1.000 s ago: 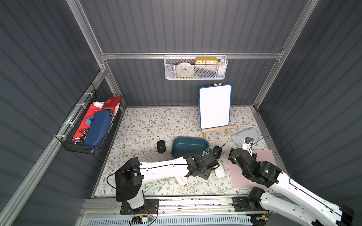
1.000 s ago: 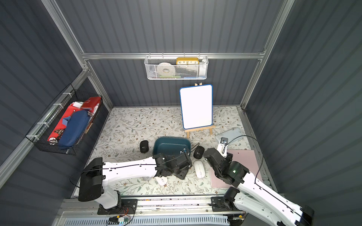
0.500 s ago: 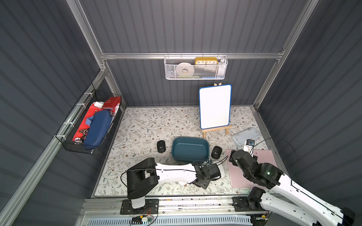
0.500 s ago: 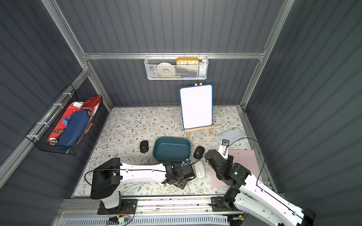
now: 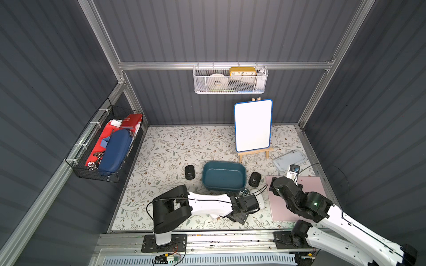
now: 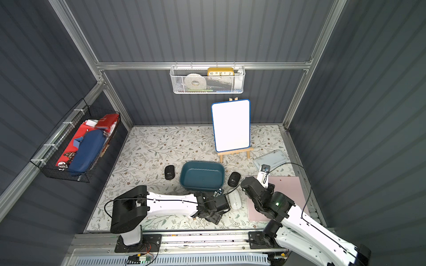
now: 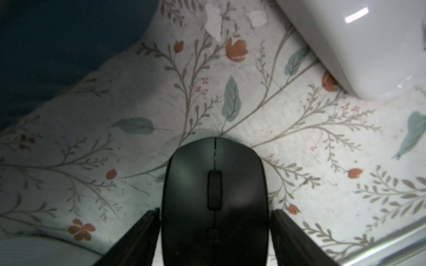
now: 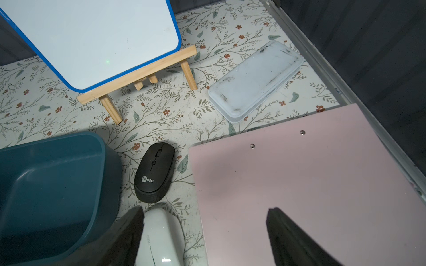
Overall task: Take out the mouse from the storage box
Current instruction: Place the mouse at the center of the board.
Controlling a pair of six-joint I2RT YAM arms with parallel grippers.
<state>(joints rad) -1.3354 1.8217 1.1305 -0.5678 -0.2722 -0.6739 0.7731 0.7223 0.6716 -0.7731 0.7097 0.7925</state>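
Observation:
The teal storage box (image 5: 223, 176) (image 6: 202, 177) stands empty on the floral mat. Just in front of it, a black mouse (image 7: 214, 198) rests on the mat between the fingers (image 7: 143, 232) of my left gripper (image 7: 214, 210) (image 5: 239, 215), which is open, with a thin gap on each side. The arm hides this mouse in both top views. Two more black mice lie beside the box, one to its left (image 5: 189, 172) and one to its right (image 5: 254, 179) (image 8: 155, 172). A white mouse (image 6: 234, 199) (image 8: 161, 237) lies by my open right gripper (image 8: 205, 211), which holds nothing.
A pink pad (image 5: 297, 198) lies under the right arm. Behind it are a pale lid (image 5: 290, 160) and a whiteboard on an easel (image 5: 253, 125). A second white mouse (image 7: 34, 251) lies by the left arm. A white mesh basket (image 5: 230, 79) and a black wire basket (image 5: 103, 147) hang on the walls.
My left arm has drawn back from the box toward the front edge and set the black mouse on the mat. Its jaws have parted off the mouse. The right gripper has stayed open.

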